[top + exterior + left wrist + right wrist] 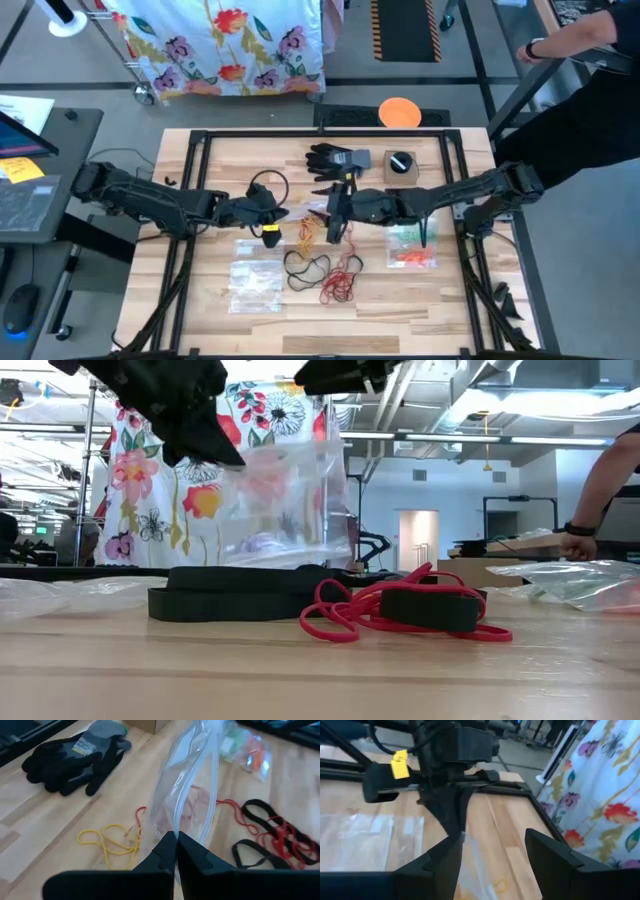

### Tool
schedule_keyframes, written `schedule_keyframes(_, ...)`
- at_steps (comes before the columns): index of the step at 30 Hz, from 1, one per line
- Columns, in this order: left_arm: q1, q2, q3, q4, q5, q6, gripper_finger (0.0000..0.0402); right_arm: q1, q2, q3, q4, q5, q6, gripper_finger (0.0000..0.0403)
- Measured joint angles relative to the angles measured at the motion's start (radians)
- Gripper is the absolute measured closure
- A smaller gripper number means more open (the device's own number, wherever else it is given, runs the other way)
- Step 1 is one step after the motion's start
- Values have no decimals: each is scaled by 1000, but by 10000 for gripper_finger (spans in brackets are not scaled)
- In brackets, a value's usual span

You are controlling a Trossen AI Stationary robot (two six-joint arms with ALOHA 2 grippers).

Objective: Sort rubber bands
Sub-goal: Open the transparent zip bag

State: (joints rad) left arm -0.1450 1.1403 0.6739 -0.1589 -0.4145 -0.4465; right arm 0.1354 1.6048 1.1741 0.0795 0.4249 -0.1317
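**Bag held up over the bands**

Between my two tools, a clear plastic bag (pixel 187 785) hangs above the surface (pixel 400 310): my left tool (pixel 176 851) pinches its edge, my right tool (pixel 492 862) gapes beside it. Below them lie yellow (pixel 107 840), red (pixel 400 622) and black rubber bands (pixel 260 847).

In the low view both arms are cut off by the top edge, so only the dark tips of the grippers show, the left one pinching the clear plastic bag (pixel 285 500), whose contents are a blurred smear of colour. In the left wrist view the black rubber bands (pixel 265 835) and red rubber bands (pixel 285 837) run off the picture's edge, and the far bag of orange and green bands (pixel 247 752) is too blurred to count. In the high view the person (pixel 590 60) is cut off at the corner, and the right gripper (pixel 335 215) covers part of the bag it faces.
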Motion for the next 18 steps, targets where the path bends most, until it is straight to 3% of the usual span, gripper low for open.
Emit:
schedule_keyframes(11, 16, 151, 182, -78, 56, 80, 401, -33, 134, 164, -279, -26, 61, 186)
schedule_keyframes(18, 14, 187, 259, -142, 53, 108, 401, -22, 134, 195, -408, -9, 112, 205)
